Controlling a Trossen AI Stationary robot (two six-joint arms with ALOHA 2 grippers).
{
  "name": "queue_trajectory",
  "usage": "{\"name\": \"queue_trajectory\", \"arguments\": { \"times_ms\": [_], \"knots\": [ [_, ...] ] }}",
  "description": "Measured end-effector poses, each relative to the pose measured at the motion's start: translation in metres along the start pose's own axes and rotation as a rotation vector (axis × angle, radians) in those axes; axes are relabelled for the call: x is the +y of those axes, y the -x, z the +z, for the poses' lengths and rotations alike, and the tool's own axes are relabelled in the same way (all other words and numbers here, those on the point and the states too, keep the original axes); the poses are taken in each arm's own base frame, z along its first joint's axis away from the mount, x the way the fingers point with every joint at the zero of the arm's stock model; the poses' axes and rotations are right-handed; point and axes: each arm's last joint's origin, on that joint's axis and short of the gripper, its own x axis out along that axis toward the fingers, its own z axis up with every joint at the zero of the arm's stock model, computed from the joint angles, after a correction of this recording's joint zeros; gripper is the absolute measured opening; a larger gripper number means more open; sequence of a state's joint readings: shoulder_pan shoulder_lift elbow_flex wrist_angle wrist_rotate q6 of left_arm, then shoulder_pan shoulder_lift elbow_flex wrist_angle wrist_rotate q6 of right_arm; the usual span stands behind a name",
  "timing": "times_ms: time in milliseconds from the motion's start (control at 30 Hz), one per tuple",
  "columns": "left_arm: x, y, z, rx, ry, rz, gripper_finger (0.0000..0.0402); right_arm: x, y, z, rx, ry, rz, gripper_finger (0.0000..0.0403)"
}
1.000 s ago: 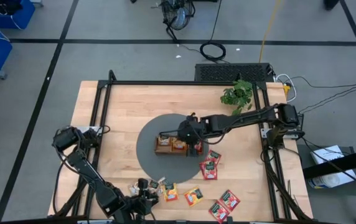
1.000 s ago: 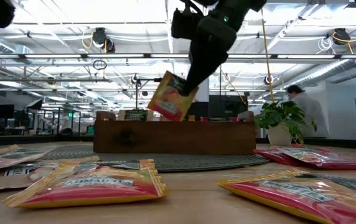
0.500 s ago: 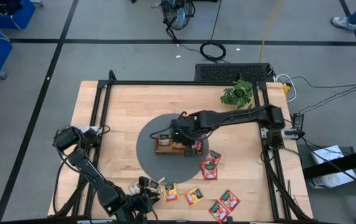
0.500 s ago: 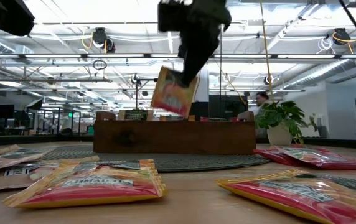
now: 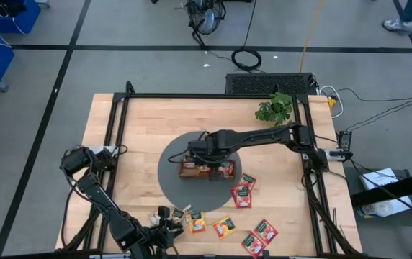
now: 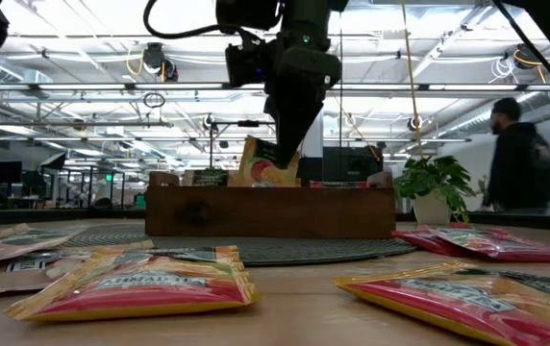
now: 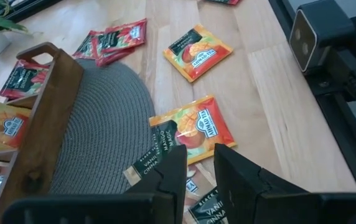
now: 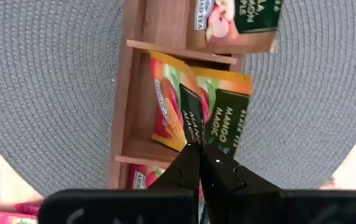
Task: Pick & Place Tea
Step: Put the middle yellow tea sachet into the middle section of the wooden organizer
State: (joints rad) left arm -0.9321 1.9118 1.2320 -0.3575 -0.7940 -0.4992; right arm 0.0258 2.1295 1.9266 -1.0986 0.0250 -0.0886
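Tea sachets [image 6: 131,284] are seen lying flat on the bare wood at the near edge of the table, orange ones in the front and red ones [image 5: 241,196] a little farther, toward the right side. Among the orange sachets at this near edge the left gripper [image 5: 164,218] is held low, its arm folded back along the table's left side; its two fingers [image 7: 165,180] are kept slightly apart with nothing between them, just above a dark-labelled sachet [image 7: 160,150]. Farther in, on the round grey mat [image 5: 168,176], the long wooden tray [image 6: 269,211] is placed. The right arm is stretched from the table's right side across to the tray, bent at the elbow, with the wrist turned downward. One orange sachet [image 8: 196,112] is pinched at its upper edge by the right gripper [image 8: 200,158], whose fingers are pressed together on it. This sachet is held upright and a little tilted over the middle compartment, its lower part already below the tray's rim. Other sachets are seen lying in the two end compartments. Behind the tray a small potted plant [image 6: 433,187] is standing.
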Motion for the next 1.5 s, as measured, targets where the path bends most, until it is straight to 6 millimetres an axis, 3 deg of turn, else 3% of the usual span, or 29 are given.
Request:
{"name": "queue_trajectory", "arguments": {
  "times_ms": [267, 633, 1000, 1233, 1500],
  "knots": [
    [0.001, -0.001, 0.0, -0.002, -0.001, 0.018, 0.0088, 0.0, 0.0, -0.008, 0.082, 0.005, -0.049, 0.0],
    [0.001, -0.001, 0.0, -0.003, 0.007, 0.019, 0.0088, 0.0, -0.002, 0.001, -0.013, 0.027, -0.023, 0.0],
    [0.001, -0.001, 0.0, -0.005, 0.009, 0.02, 0.0088, 0.002, -0.014, -0.008, 0.044, -0.068, -0.001, 0.0],
    [0.005, -0.005, 0.002, 0.0, 0.024, 0.032, 0.0088, -0.001, -0.018, -0.012, 0.078, -0.037, -0.099, 0.0],
    [0.008, -0.008, 0.003, 0.003, 0.04, 0.04, 0.0088, 0.004, -0.018, -0.006, 0.019, 0.014, -0.047, 0.0014]
  ]
}}
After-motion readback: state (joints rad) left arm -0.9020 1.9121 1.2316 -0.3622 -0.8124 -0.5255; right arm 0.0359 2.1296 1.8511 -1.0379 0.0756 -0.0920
